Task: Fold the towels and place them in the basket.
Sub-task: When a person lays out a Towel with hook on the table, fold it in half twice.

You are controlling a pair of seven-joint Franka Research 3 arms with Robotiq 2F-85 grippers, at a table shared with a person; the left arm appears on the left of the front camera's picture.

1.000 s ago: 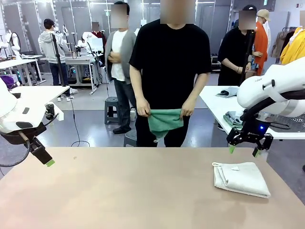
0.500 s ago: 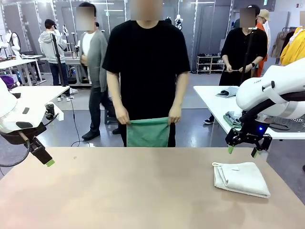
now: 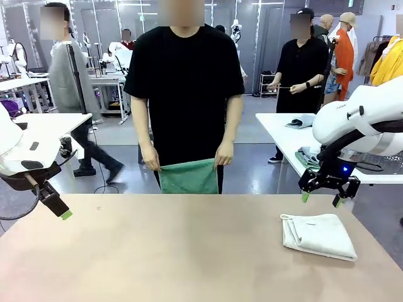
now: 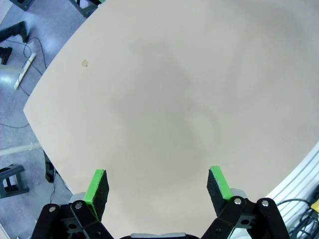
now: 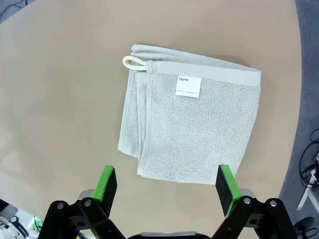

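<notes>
A cream-white towel [image 3: 318,234] lies folded on the right side of the table, its loop and white label facing up [image 5: 188,124]. My right gripper [image 3: 321,199] hovers open well above it; in the right wrist view the gripper [image 5: 166,183] looks straight down on the towel with nothing between its fingers. A person at the far side holds a green towel [image 3: 189,176] by its top corners with both hands, hanging at the table's far edge. My left gripper [image 3: 62,212] stands open and empty at the table's left edge, over bare tabletop [image 4: 157,183]. The basket is out of view.
The tan table [image 3: 176,251] has free room across its middle and left. A small speck [image 4: 84,62] marks the surface near the left edge. White side tables [image 3: 296,135] with folded clothes stand behind on the right; other people move about in the background.
The person has opened the green towel out to hang by its corners and shifted slightly left. Both arms have stayed still.
</notes>
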